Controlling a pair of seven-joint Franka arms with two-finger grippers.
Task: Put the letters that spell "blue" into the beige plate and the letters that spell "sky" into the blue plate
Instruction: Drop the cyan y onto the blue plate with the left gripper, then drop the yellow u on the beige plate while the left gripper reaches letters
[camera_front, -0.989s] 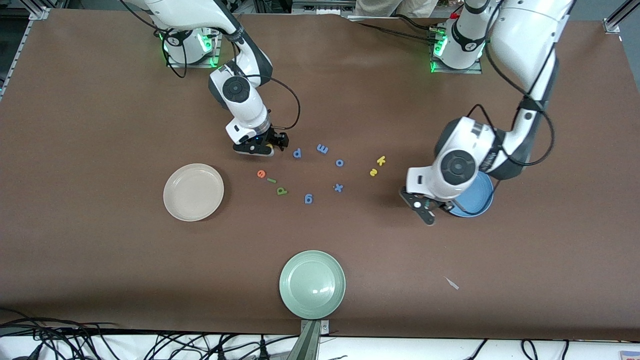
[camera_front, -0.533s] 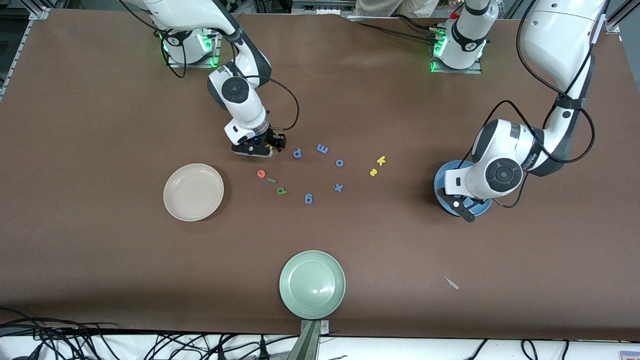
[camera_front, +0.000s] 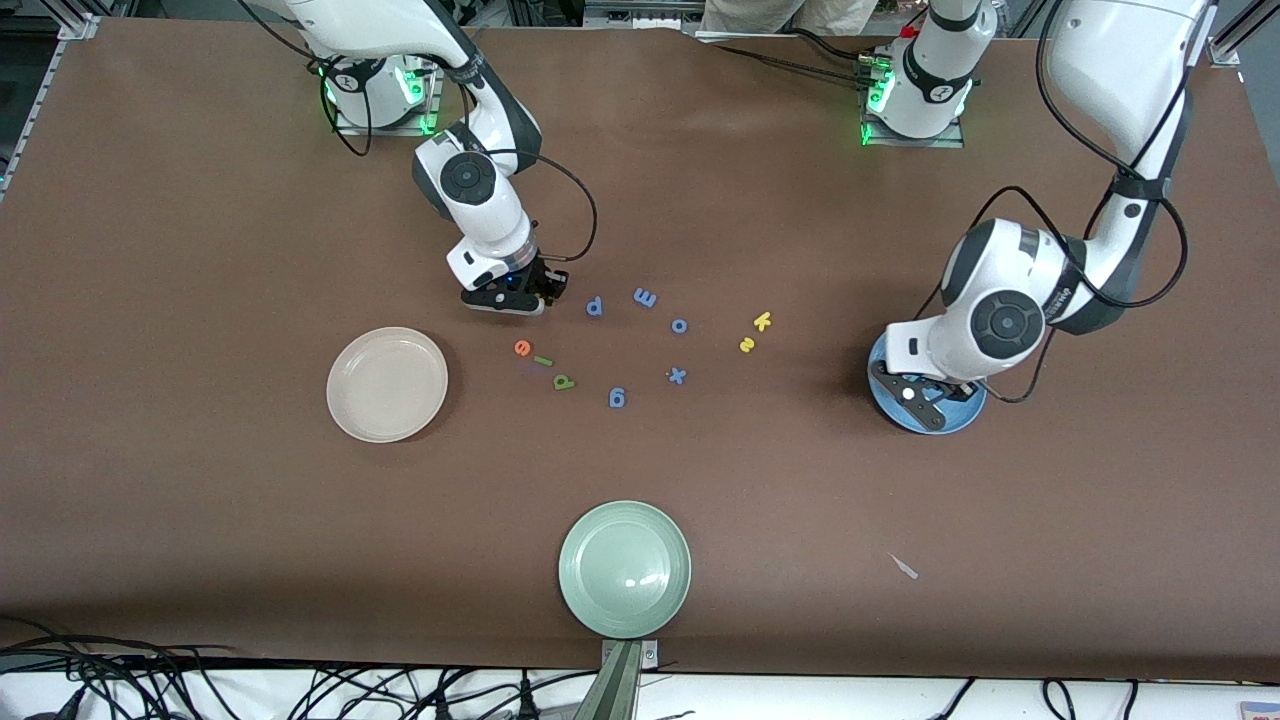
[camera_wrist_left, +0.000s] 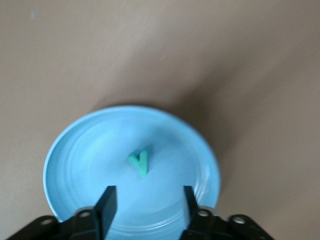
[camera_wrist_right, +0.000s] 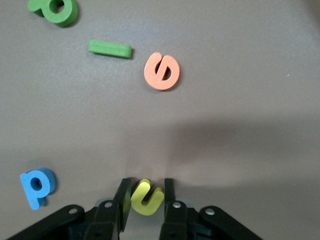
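My right gripper (camera_front: 537, 293) is down at the table, shut on the yellow u (camera_wrist_right: 146, 196). Just nearer the front camera lie the orange e (camera_front: 521, 347), light green l (camera_front: 542, 360) and olive b (camera_front: 563, 381), beside the empty beige plate (camera_front: 387, 384). Over the blue plate (camera_front: 962, 414) my left gripper (camera_wrist_left: 147, 205) hangs open with nothing between its fingers. The teal y (camera_wrist_left: 141, 162) lies in that plate. The yellow s (camera_front: 746, 344) and yellow k (camera_front: 762, 321) rest on the table between the blue plate and the blue letters.
Blue letters lie scattered mid-table: p (camera_front: 594, 306), m (camera_front: 645, 297), o (camera_front: 679, 325), x (camera_front: 677, 375) and one more (camera_front: 617, 397). A pale green plate (camera_front: 624, 569) sits near the front edge. A small white scrap (camera_front: 904, 567) lies toward the left arm's end.
My left gripper swung over the blue plate and opened, and the teal y now lies in the plate. My right gripper closed on the yellow u.
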